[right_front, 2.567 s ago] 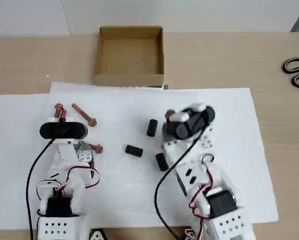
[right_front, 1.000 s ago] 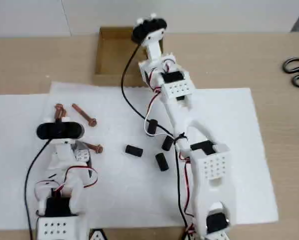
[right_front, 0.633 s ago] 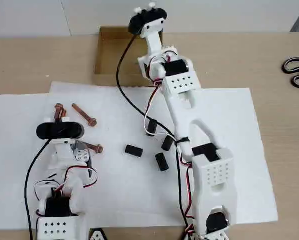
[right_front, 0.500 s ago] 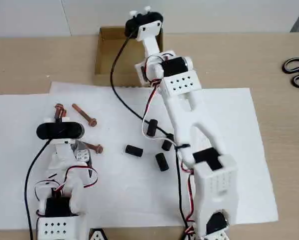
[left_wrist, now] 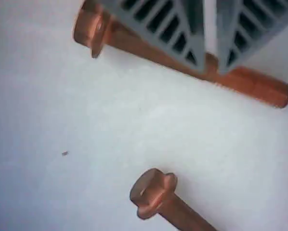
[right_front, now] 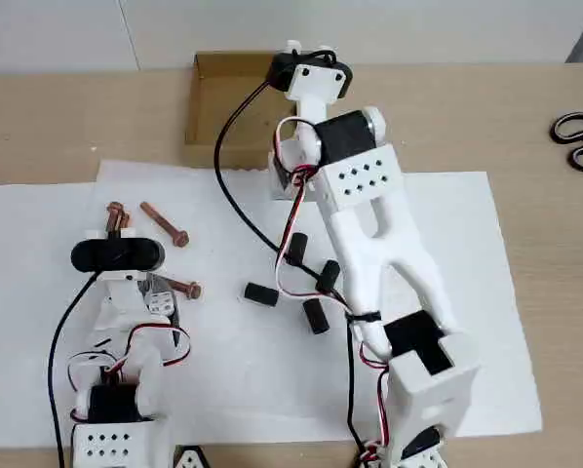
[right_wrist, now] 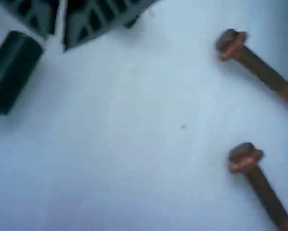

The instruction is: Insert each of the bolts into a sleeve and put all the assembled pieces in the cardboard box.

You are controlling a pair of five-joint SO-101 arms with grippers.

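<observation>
My left gripper (left_wrist: 210, 67) is shut, its grey tips right over the shank of a copper bolt (left_wrist: 259, 86) lying on the white paper; a second bolt (left_wrist: 153, 192) lies close by. In the high view that arm (right_front: 121, 255) stands at the paper's left among several bolts (right_front: 165, 224). The right arm (right_front: 355, 171) stretches toward the cardboard box (right_front: 202, 107), bent down at the box's front edge. Its gripper (right_wrist: 59, 41) is shut with nothing in it, beside a black sleeve (right_wrist: 11, 72), with two bolts (right_wrist: 230, 43) farther off. Several sleeves (right_front: 262, 293) lie mid-paper.
Scissors (right_front: 579, 141) lie on the wooden table at the far right. The white paper (right_front: 467, 253) covers most of the table in front of the box. The right arm's black cable (right_front: 238, 185) hangs across the paper between the box and the sleeves.
The right arm swung from the middle of the paper out over the box, then pulled back to the box's front edge. The left arm stayed still.
</observation>
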